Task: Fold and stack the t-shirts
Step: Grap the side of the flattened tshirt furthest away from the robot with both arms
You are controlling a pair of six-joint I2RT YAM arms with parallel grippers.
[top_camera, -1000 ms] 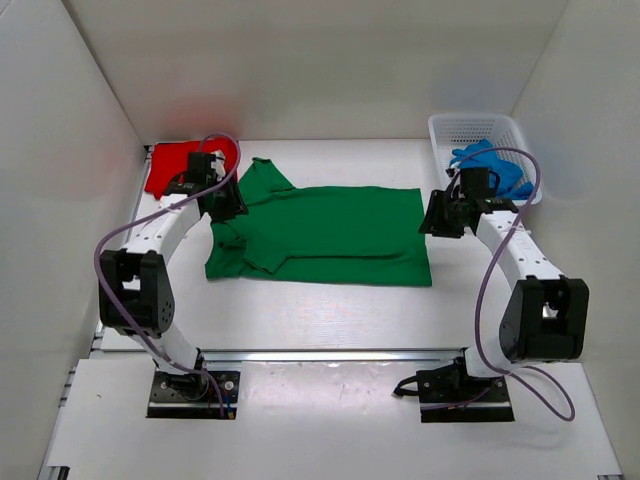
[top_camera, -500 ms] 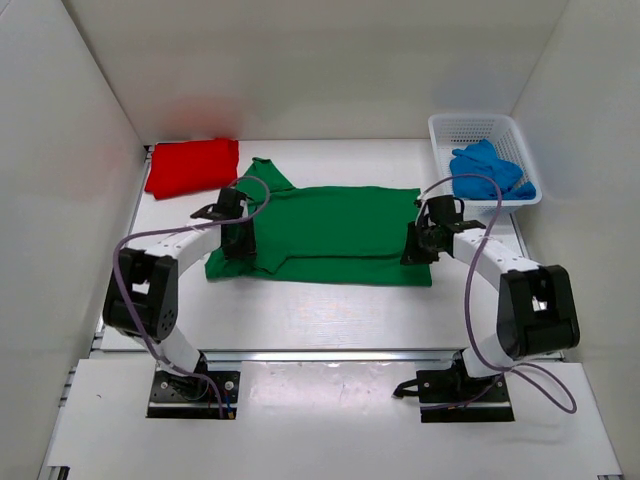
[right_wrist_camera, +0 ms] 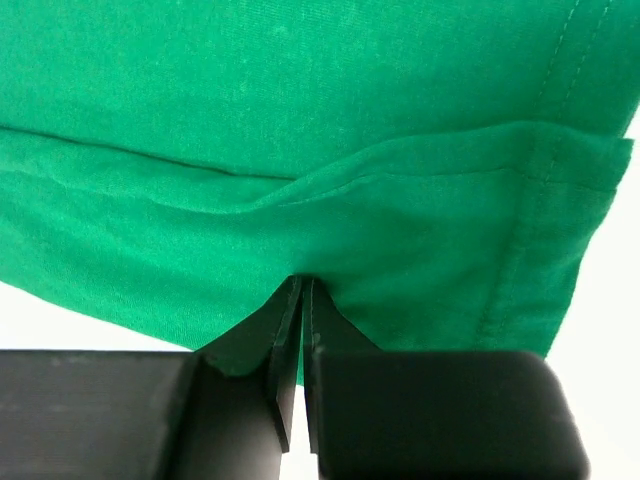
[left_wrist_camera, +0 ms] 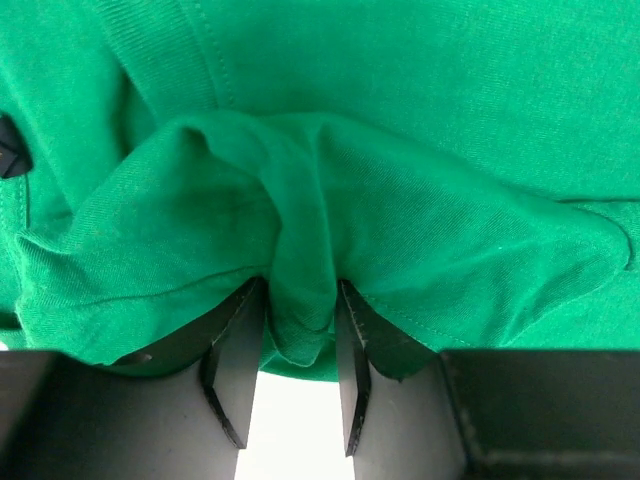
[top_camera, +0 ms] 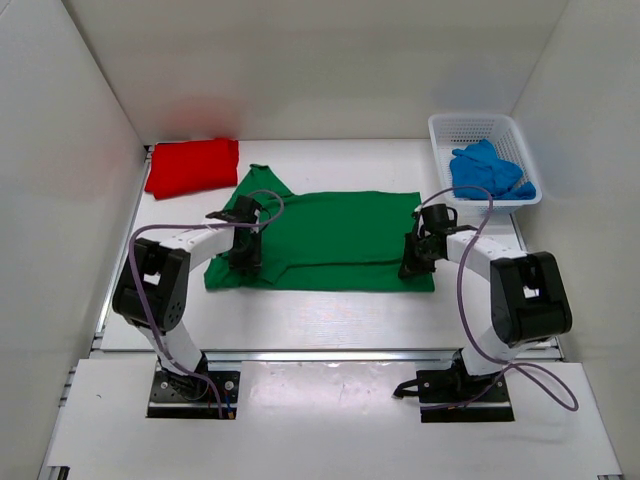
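Note:
The green t-shirt (top_camera: 335, 232) lies spread across the middle of the table, its near edge partly folded over. My left gripper (top_camera: 247, 256) sits at its near left part and is part open around a thick bunch of the green cloth (left_wrist_camera: 300, 300). My right gripper (top_camera: 411, 262) is at the shirt's near right corner, its jaws pinched tight on a thin fold of the hem (right_wrist_camera: 303, 290). The red t-shirt (top_camera: 192, 167) lies folded at the back left. The blue t-shirt (top_camera: 490, 172) is crumpled in the basket.
A white mesh basket (top_camera: 478, 122) stands at the back right against the wall. White walls close in the table on the left, back and right. A metal rail (top_camera: 330, 354) runs along the near edge in front of the arm bases.
Both arms have swung down from the shirt's far corners to its near edge. The right gripper has shut on the hem, and the left is still part open around the bunched cloth.

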